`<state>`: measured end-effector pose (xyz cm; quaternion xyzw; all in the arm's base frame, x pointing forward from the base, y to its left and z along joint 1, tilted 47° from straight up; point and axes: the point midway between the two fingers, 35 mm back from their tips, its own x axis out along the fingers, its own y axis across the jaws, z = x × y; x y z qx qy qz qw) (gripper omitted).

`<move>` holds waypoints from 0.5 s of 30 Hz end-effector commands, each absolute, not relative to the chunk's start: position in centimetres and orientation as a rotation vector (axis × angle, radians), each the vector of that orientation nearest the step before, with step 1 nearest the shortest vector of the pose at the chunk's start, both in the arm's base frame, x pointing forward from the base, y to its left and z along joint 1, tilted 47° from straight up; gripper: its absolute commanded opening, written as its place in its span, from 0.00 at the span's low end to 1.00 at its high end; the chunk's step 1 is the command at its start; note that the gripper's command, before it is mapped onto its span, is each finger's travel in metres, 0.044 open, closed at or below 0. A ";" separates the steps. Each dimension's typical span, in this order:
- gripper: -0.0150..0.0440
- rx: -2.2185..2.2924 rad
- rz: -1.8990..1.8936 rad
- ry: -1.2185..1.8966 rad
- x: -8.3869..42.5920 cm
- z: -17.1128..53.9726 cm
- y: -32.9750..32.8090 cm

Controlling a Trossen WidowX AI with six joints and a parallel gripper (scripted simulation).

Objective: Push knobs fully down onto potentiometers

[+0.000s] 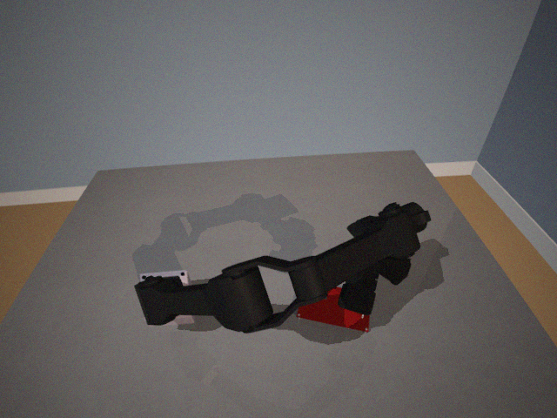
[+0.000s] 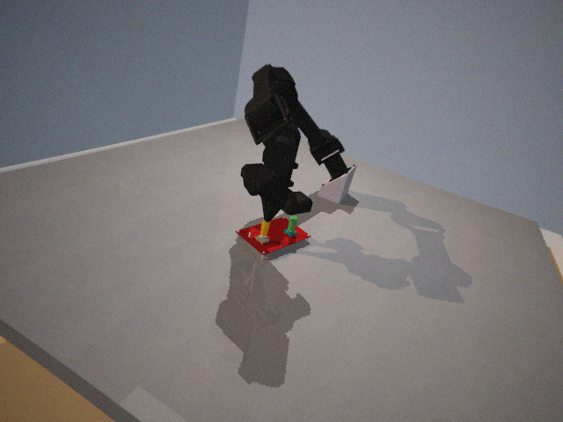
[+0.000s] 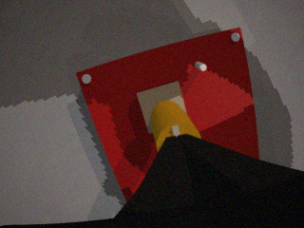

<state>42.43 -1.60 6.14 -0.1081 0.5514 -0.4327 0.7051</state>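
The red circuit board [image 1: 325, 313] [image 2: 282, 247] [image 3: 138, 62] stands on the table. A yellow knob [image 2: 265, 228] [image 3: 166, 116] stands over a beige potentiometer [image 2: 262, 239] [image 3: 159, 95]. A green knob [image 2: 293, 222] stands over a teal potentiometer [image 2: 290, 233] and is hidden in the wrist view. My gripper [image 2: 270, 219] [image 3: 177, 146] is shut and empty, its tips pointing down at the top of the yellow knob. They touch it or are very close; I cannot tell which. A gap under either knob is too small to make out.
A small pale post [image 3: 200, 66] stands on the board near one corner. The arm's pale wedge-shaped base [image 2: 337, 188] [image 1: 184, 320] stands on the table [image 1: 135, 373] [image 2: 113, 227]. The arm hangs over the board and hides much of it in the top view.
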 end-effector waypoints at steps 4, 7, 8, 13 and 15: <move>0.25 -0.232 -0.976 1.226 42.5 5.8 -2.4; 0.25 -0.232 -0.976 1.226 42.5 5.7 -2.5; 0.25 -0.232 -0.976 1.226 42.5 5.6 -2.6; 0.25 -0.232 -0.976 1.226 42.5 5.6 -2.6; 0.25 -0.232 -0.976 1.226 42.5 5.6 -2.6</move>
